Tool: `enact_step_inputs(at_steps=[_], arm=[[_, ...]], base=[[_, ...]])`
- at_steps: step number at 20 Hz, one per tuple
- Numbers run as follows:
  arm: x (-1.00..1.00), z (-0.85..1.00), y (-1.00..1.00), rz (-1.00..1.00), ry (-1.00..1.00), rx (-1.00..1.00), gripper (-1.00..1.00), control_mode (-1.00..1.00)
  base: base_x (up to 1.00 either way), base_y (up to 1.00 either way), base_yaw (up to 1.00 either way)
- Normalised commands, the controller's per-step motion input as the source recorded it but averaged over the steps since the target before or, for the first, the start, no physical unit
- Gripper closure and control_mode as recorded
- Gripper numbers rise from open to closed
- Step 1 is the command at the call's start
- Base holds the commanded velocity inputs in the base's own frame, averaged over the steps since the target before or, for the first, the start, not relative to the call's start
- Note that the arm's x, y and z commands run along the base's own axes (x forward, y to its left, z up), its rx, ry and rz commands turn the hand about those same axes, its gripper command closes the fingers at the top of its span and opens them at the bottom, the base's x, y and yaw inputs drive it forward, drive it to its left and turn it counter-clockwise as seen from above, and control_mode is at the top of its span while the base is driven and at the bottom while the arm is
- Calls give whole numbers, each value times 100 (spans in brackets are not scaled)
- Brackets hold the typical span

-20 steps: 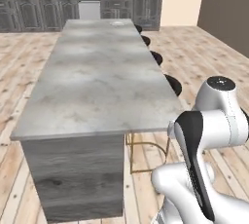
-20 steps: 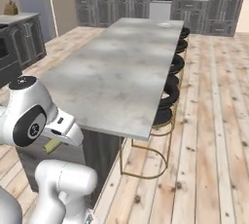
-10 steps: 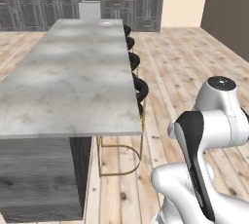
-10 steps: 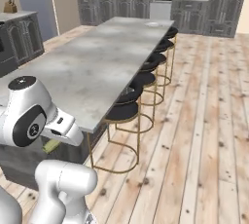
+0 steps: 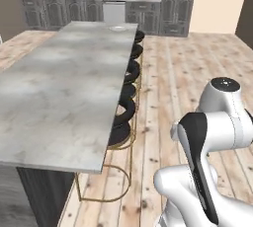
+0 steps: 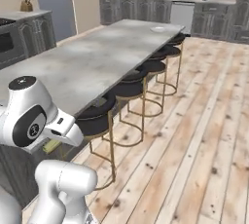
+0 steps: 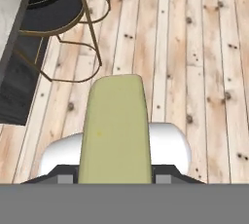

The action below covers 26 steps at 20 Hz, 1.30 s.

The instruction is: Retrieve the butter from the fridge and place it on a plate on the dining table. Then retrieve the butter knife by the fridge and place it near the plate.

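Observation:
The butter [image 7: 115, 130], a pale yellowish-olive stick, stands between the fingers of my gripper [image 7: 115, 175], which is shut on it above the wooden floor. In the right base view a bit of the butter [image 6: 50, 146] shows under the hand, low beside the near end of the dining table [image 6: 92, 65]. The dining table [image 5: 59, 88] is a long grey marbled slab running away from me. The plate [image 5: 117, 28], round and pale, lies at its far end, also seen as plate [image 6: 157, 29]. The fridge and the butter knife are out of view.
Black-cushioned stools with gold legs [image 5: 127, 97] line the table's side nearest me, the closest stool [image 6: 97, 118] right beside my arm. Grey cabinets [image 5: 148, 14] run along the back wall. Open wooden floor [image 6: 204, 121] stretches to the right of the stools.
The whole picture has shifted: the base has driven and turned, so the table now lies further left and the stools are seen more fully. The grip on the butter is unchanged.

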Motion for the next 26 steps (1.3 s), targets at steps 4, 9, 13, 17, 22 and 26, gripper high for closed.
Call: enact_step_inputs(at_steps=[4, 9, 13, 17, 22, 26], arm=[[0, 0, 0, 0, 0, 0, 100, 100], [0, 0, 0, 0, 0, 0, 100, 100], [0, 0, 0, 0, 0, 0, 100, 100], [0, 0, 0, 0, 0, 0, 100, 100], [0, 0, 0, 0, 0, 0, 100, 100], [0, 0, 0, 0, 0, 0, 100, 100]], base=[[89, -100, 42], [84, -100, 50], [38, -100, 62], [3, -100, 60], [2, -100, 56], [0, -100, 47]])
